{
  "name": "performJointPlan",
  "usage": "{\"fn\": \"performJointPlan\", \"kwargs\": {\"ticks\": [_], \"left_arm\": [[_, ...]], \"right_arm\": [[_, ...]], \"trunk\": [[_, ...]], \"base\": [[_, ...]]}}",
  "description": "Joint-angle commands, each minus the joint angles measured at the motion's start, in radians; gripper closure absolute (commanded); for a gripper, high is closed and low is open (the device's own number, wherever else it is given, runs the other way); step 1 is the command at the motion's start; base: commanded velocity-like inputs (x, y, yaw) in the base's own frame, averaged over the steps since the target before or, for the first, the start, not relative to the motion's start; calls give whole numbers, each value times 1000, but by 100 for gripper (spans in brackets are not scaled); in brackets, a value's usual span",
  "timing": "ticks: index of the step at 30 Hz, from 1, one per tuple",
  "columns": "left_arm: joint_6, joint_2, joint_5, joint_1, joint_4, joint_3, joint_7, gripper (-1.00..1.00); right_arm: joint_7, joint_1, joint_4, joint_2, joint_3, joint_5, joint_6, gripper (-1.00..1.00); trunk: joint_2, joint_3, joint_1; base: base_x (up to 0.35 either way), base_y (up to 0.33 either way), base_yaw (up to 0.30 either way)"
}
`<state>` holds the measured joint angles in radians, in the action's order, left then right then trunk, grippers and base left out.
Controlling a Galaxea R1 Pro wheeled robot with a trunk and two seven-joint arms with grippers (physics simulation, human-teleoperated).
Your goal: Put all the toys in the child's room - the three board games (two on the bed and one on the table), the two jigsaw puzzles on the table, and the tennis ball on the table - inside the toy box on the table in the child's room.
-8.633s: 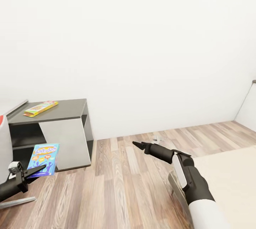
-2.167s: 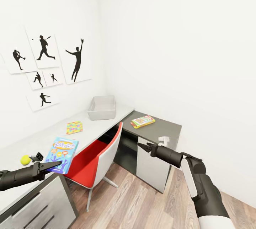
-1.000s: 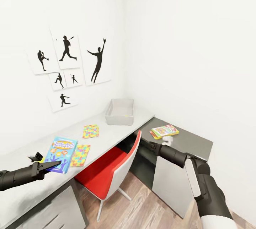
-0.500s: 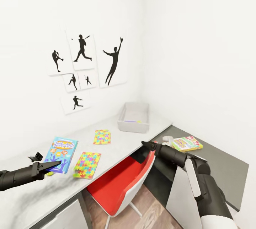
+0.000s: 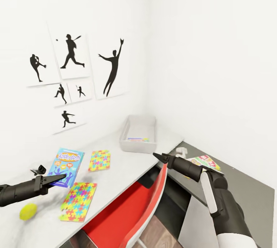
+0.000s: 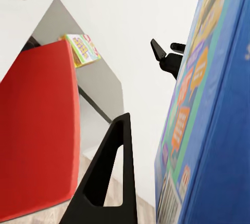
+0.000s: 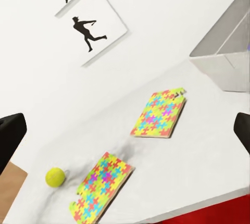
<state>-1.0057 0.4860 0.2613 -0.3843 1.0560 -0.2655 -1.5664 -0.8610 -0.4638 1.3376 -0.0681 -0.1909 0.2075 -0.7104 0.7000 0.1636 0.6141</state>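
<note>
Head view: the left gripper point(image 5: 57, 178) was pinched on the lower edge of the blue board game point(image 5: 66, 162), holding it upright above the light grey table point(image 5: 115, 171). The title on its cover read roughly "Balderdash"; the smaller print could not be made out. On the tabletop lay two jigsaw puzzles, one near the front edge point(image 5: 79, 201) and one farther back point(image 5: 99, 160), with the tennis ball point(image 5: 28, 211) beside the nearer puzzle. The toy box point(image 5: 139, 134) stood at the far end of the table near the wall corner, with a flat printed item lying inside it. A second board game point(image 5: 204, 161), green, yellow and red, lay on the lower dark grey wing, partly hidden by the right arm; its lettering was illegible. The right gripper point(image 5: 157, 156) hung above the red chair point(image 5: 130, 209); whether its jaws were spread or together could not be told. Black athlete silhouettes point(image 5: 71, 69) hung on the wall.

Left wrist view: the blue game point(image 6: 208, 114) appeared close up and edge-on beside one black finger point(image 6: 112, 182), a detail the head view lacked.

Right wrist view: both puzzles point(image 7: 159, 113) point(image 7: 101, 185), the ball point(image 7: 55, 177) and a corner of the toy box point(image 7: 224, 60) appeared from above, lying well apart.
</note>
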Motion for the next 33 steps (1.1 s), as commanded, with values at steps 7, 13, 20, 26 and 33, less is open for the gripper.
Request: {"fn": "performJointPlan", "kwargs": {"ticks": [7, 13, 20, 26, 33], "left_arm": [[-10, 0, 1, -1, 0, 0, -4, 100], [-10, 0, 1, -1, 0, 0, -4, 100], [-10, 0, 1, -1, 1, -1, -4, 100], [-8, 0, 2, -1, 0, -3, -4, 100], [-7, 0, 3, -1, 0, -3, -4, 100]], "right_arm": [[-3, -1, 0, -1, -2, 3, -6, -100], [-3, -1, 0, -1, -2, 2, -6, -100], [-3, -1, 0, -1, -2, 3, -6, -100], [-3, -1, 0, -1, -2, 3, -6, -100], [-3, -1, 0, -1, -1, 2, -6, -100]], "trunk": [[1, 2, 1], [1, 2, 1], [1, 2, 1], [1, 2, 1], [1, 2, 1]], "base": [[314, -160, -2], [281, -220, 98], [242, -175, 225], [68, -35, 31], [58, -71, 137]]}}
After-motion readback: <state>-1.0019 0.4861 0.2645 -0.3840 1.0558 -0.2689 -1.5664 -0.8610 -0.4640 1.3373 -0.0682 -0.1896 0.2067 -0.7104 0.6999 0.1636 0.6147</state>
